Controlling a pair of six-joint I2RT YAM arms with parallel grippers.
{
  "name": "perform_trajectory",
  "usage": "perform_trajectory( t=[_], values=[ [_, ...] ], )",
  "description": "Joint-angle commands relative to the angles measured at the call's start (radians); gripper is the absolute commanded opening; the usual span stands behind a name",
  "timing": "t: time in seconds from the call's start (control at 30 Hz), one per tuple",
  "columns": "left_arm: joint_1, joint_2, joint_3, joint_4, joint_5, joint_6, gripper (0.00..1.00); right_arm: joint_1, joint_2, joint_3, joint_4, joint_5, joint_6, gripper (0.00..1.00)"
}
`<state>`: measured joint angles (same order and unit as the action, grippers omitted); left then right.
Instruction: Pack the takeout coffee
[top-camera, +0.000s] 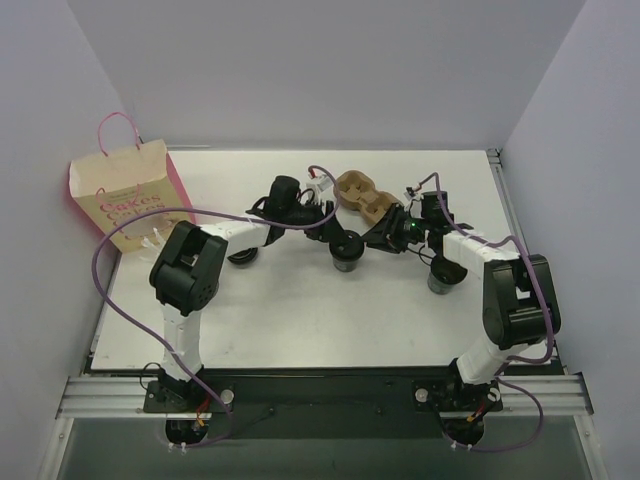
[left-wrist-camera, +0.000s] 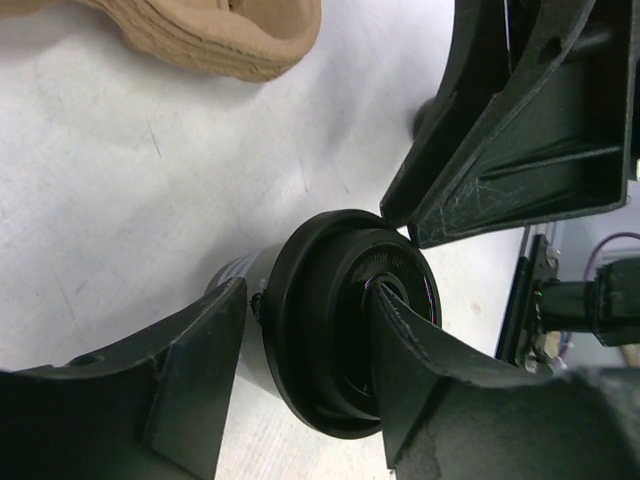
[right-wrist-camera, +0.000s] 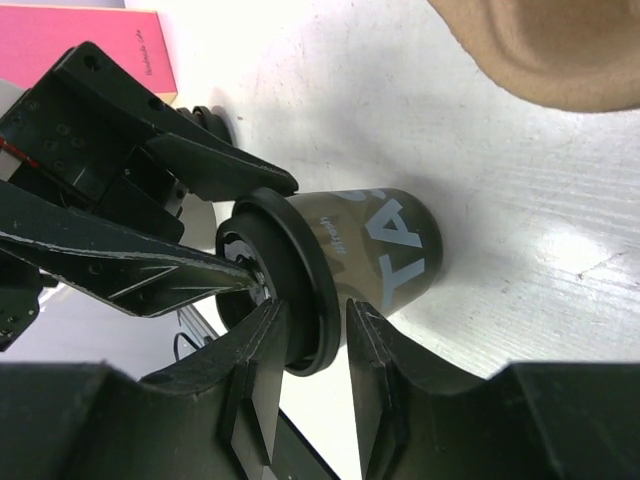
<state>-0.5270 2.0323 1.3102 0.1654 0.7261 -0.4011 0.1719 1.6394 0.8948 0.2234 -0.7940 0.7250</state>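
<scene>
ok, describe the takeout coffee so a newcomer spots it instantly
Find the brown cardboard cup carrier at the back middle of the white table. The takeout coffee stands just in front of it. Unlike the grey cup further right, it has a black lid and pale lettering on its side.

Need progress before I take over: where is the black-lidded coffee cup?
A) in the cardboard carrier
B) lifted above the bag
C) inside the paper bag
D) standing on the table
D: the takeout coffee stands on the table near the cardboard carrier, well apart from the paper bag.
</scene>
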Motion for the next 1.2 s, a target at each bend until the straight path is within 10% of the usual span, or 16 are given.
perform_trajectory(
  t=[0.0,0.47,1.17],
  values=[
    [0.018,0.029,-0.081,-0.181,0.022,0.004,0.63,0.009,-0.061,-0.002,-0.065,-0.013,-0.047,0.32],
    [0.024,-0.006,-0.023,-0.139,0.076,-0.042,0.97,0.008,-0.122,0.013,-0.188,0.045,-0.163,0.34],
    [0.035,-0.098,0.032,-0.118,0.107,-0.117,0.97,0.008,-0.185,0.036,-0.318,0.102,-0.233,0.37]
  ],
)
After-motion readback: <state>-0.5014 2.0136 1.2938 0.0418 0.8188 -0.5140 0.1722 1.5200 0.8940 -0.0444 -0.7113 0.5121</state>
